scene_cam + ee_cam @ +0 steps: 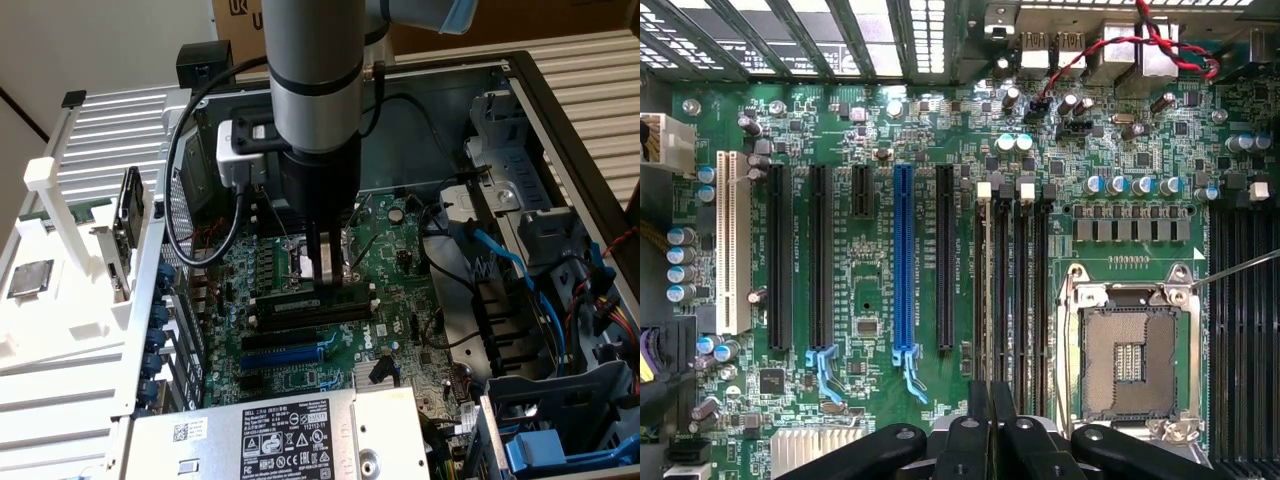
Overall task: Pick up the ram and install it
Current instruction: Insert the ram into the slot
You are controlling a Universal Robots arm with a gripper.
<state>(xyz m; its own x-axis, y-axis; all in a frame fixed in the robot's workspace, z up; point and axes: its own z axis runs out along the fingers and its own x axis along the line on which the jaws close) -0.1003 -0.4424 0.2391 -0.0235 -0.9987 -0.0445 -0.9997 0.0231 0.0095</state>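
The ram (298, 306) is a dark stick with a pale label. It stands on edge in one of the long black slots on the green motherboard (400, 262), inside the open computer case. In the wrist view the ram (987, 290) is seen edge-on as a thin pale line in its slot. My gripper (322, 284) hangs straight down over the middle of the stick, with its tips at the stick's top edge. The fingers (980, 425) are shut against each other, and I see nothing held between them.
The open CPU socket (1130, 360) lies just beside the slots, with more black slots (1240, 330) past it. Blue and black expansion slots (902, 265) sit on the other side. A power supply (285, 440) is in front, drive cages and cables (520, 270) on the exterior view's right, and a white rack (60, 260) outside the case.
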